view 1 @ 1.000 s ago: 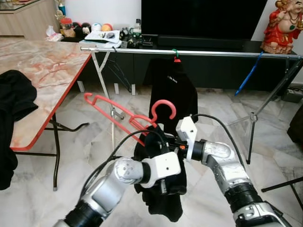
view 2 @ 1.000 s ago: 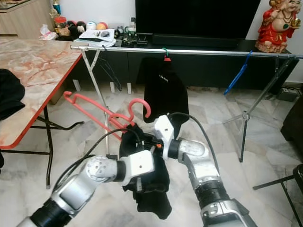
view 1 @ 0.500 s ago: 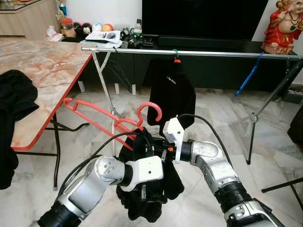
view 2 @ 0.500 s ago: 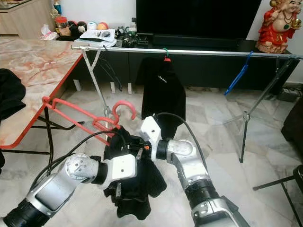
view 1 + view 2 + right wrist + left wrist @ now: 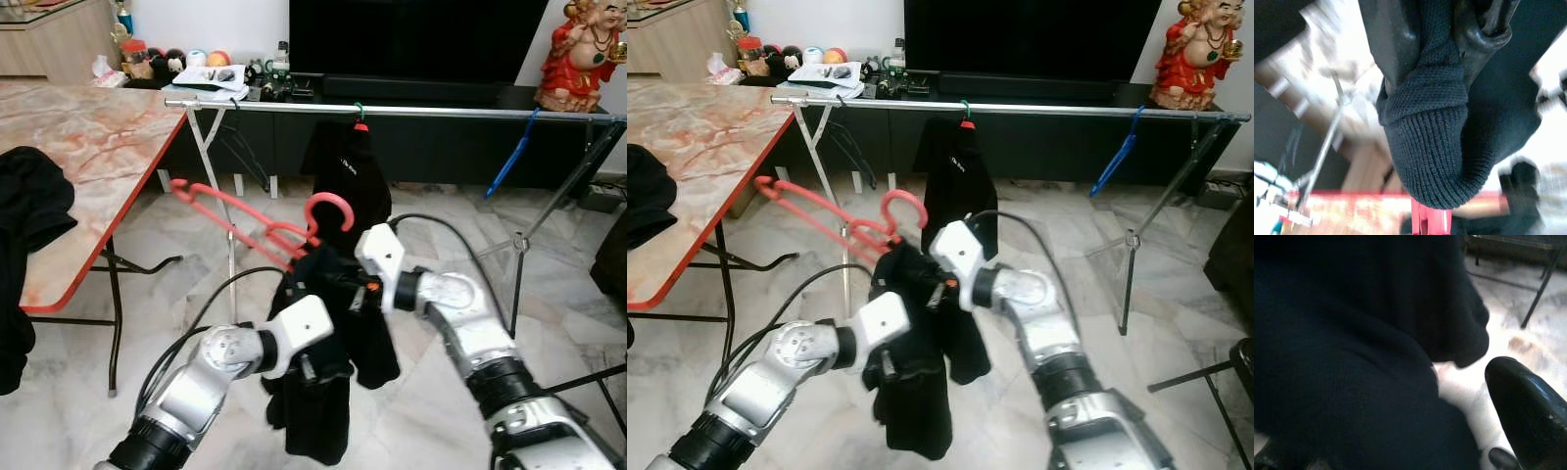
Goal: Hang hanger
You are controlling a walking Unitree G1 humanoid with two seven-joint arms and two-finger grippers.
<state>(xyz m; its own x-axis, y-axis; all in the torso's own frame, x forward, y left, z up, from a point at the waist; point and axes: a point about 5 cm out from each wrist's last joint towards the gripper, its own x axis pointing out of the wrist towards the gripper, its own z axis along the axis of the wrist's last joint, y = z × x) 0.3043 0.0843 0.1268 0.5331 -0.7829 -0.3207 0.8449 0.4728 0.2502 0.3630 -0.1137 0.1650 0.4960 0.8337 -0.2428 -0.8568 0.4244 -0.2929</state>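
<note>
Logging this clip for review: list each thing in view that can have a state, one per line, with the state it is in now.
red hanger: held up in the air, tilted, not on the rail.
black garment: draped from the red hanger, hanging down.
right gripper: shut on the black garment's knitted edge.
left gripper: against the black garment.
clothes rail: carries a hung black top and a blue hanger.

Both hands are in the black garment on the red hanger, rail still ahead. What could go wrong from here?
The right hand pinches only a fold of the black garment, so the red hanger could slide out. The hanger's long arm juts toward the table and could snag the rail's leg. An already hung garment crowds the rail.
</note>
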